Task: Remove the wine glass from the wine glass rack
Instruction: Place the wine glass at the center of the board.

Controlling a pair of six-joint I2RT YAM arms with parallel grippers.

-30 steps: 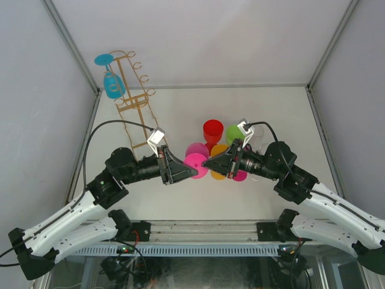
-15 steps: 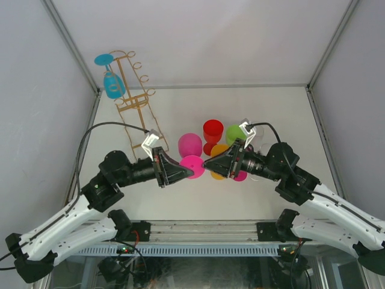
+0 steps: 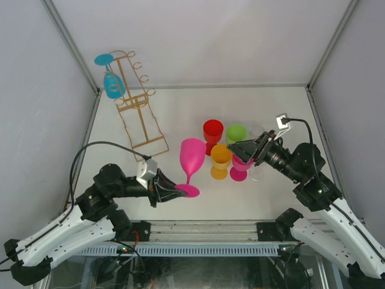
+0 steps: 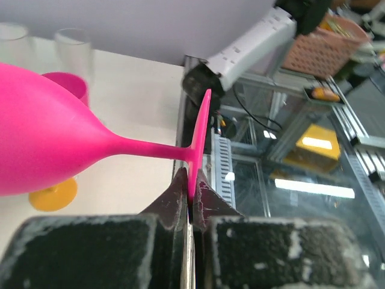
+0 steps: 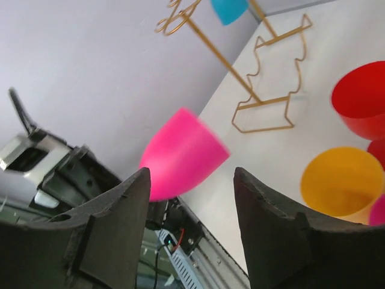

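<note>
A pink wine glass [image 3: 192, 154] leans over the table, held by its round foot [image 4: 201, 141]. My left gripper [image 3: 175, 191] is shut on the foot's edge, fingers [image 4: 207, 195] pinching it from both sides. My right gripper [image 3: 239, 148] stands open to the right of the glass with nothing between its fingers; the pink bowl [image 5: 180, 158] shows beyond them. The gold wine glass rack [image 3: 136, 113] stands at the far left with a blue wine glass [image 3: 112, 84] hanging upside down from it. The right wrist view catches the rack's base [image 5: 264, 96].
A cluster of cups stands mid-table under the right arm: red [image 3: 212, 129], green [image 3: 236, 132], orange [image 3: 221, 158], a small pink one [image 3: 240, 170] and clear glasses [image 3: 257, 133]. Grey walls close in the table on three sides.
The right gripper has opened, let go of the pink glass and drawn back to the right. The left arm has pulled back toward the near left, its gripper shut on the glass's foot.
</note>
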